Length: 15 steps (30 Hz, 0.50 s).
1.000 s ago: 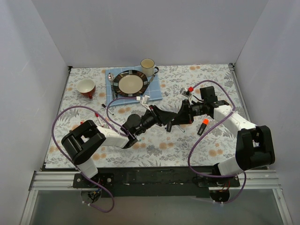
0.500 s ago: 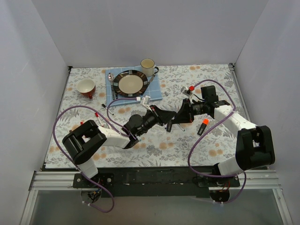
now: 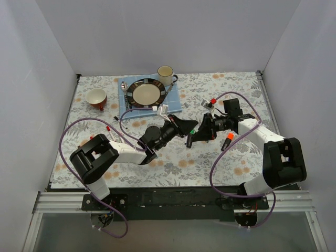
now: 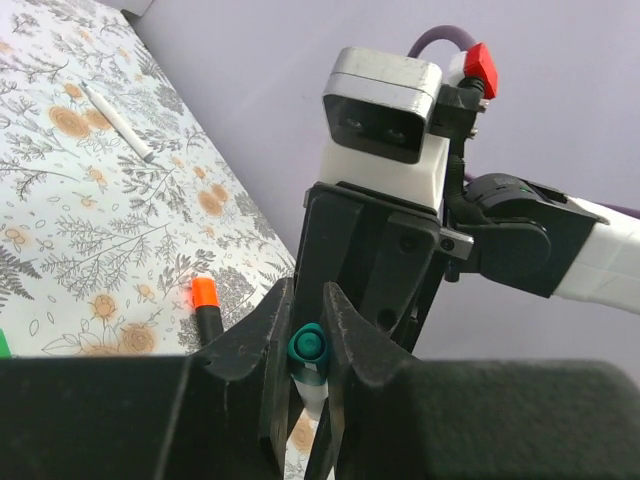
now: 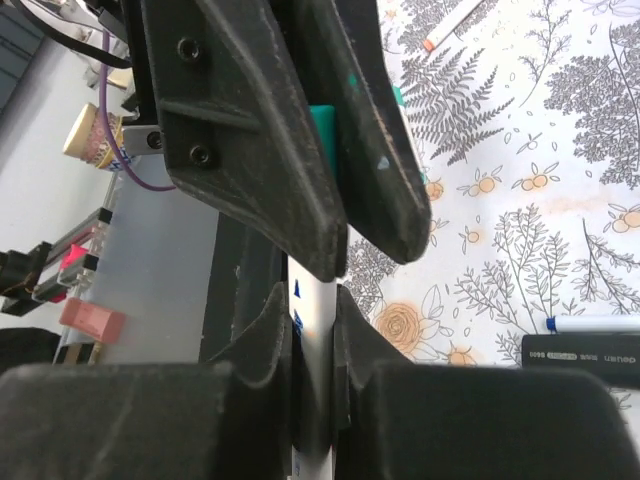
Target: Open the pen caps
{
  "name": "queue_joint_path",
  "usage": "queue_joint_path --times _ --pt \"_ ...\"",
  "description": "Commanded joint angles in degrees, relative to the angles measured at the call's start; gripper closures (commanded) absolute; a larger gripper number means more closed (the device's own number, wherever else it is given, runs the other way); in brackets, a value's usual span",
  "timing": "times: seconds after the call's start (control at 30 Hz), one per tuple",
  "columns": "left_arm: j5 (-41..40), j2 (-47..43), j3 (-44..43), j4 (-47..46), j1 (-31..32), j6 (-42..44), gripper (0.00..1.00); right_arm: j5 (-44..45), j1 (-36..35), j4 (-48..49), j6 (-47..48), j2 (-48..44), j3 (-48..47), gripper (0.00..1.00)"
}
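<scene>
Both grippers hold one white-barrelled pen between them above the middle of the table. My left gripper (image 3: 192, 131) (image 4: 309, 305) is shut on its teal cap (image 4: 308, 347), whose round end faces the left wrist camera. My right gripper (image 3: 201, 130) (image 5: 310, 305) is shut on the white barrel (image 5: 312, 330). In the right wrist view the left fingers (image 5: 300, 140) close over the teal cap (image 5: 324, 125) just above my own. In the top view the green cap of a black marker on the table (image 3: 191, 140) shows under the joined jaws. Whether cap and barrel have parted is hidden.
A black marker with an orange cap (image 3: 227, 141) (image 4: 205, 301) lies right of the grippers. White pens (image 4: 116, 123) (image 5: 452, 22) lie further off, and red-tipped ones (image 3: 107, 127) at the left. A plate (image 3: 146, 93) on a blue cloth, a mug (image 3: 166, 75) and a red bowl (image 3: 96, 97) stand at the back.
The left gripper, now shut on the pen, has shifted slightly towards the back. The green cap of a marker on the table now shows below it.
</scene>
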State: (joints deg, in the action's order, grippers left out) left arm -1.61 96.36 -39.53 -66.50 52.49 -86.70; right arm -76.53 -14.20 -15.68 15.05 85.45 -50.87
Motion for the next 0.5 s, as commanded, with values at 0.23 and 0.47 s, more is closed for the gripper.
queue_joint_path --times 0.23,0.47 --pt "7.0 -6.9 -14.2 13.0 -23.3 2.0 1.0 -1.3 0.2 -0.7 1.5 0.7 0.2 0.99" --pt "5.4 -8.1 -25.9 18.0 -30.2 4.2 1.0 -1.5 0.0 0.1 1.4 0.2 0.3 0.99"
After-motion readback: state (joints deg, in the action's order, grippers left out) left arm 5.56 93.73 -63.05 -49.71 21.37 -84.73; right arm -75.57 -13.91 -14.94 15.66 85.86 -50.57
